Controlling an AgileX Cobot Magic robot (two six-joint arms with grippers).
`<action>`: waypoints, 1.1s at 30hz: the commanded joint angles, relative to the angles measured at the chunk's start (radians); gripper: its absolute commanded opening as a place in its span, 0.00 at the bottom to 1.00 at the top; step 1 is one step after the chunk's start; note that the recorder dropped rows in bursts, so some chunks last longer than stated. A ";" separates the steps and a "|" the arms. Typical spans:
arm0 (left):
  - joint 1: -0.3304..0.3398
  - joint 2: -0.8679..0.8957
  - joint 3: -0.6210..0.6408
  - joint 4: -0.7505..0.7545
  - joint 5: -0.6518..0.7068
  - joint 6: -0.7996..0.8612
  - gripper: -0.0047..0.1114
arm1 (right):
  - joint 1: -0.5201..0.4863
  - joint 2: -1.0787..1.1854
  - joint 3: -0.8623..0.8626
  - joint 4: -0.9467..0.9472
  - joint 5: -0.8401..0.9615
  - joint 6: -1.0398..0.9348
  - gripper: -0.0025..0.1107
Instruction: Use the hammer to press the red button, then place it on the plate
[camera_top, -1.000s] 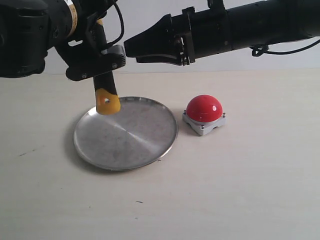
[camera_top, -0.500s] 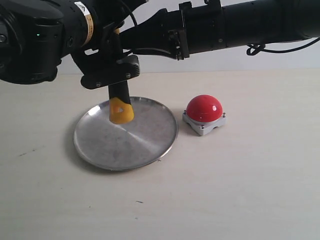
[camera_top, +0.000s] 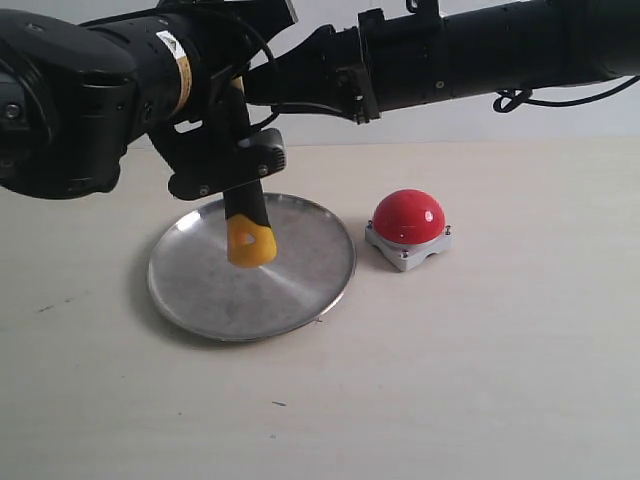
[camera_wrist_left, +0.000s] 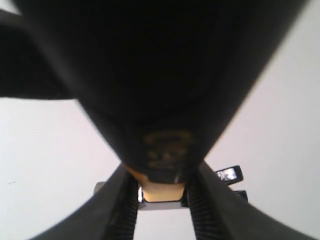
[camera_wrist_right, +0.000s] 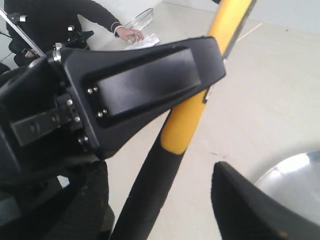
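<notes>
My left gripper (camera_top: 222, 165) is shut on the hammer (camera_top: 247, 228) near its head, which is hidden in the exterior view. The black-and-yellow handle hangs down, its yellow looped end just above the middle of the silver plate (camera_top: 195, 290). In the left wrist view the left gripper (camera_wrist_left: 161, 202) clamps the hammer (camera_wrist_left: 160, 192) just under its dark head. To the right of the plate sits the red button (camera_top: 408, 214), untouched. My right gripper (camera_wrist_right: 157, 167) stands open, and the hammer (camera_wrist_right: 187, 120) handle passes between its fingers; part of the plate (camera_wrist_right: 295, 172) shows beyond.
The right arm (camera_top: 480, 50) reaches across from the right, high above the button, and its tip is hidden behind the left arm. The pale table (camera_top: 480, 380) stretches in front and to the right. A person (camera_wrist_right: 60, 20) sits far back in the right wrist view.
My left arm has carried the hammer right and downward, from the plate's left rim to over its middle. The right arm has barely moved.
</notes>
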 joint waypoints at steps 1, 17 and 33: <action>-0.005 -0.012 0.016 0.045 0.040 -0.039 0.04 | -0.006 0.025 0.002 -0.015 -0.005 -0.011 0.54; -0.005 0.069 0.048 0.045 -0.027 -0.045 0.04 | -0.006 0.043 0.084 -0.035 -0.004 -0.016 0.54; -0.005 0.123 0.045 0.045 0.003 -0.096 0.04 | 0.049 0.074 0.172 0.028 -0.131 -0.027 0.54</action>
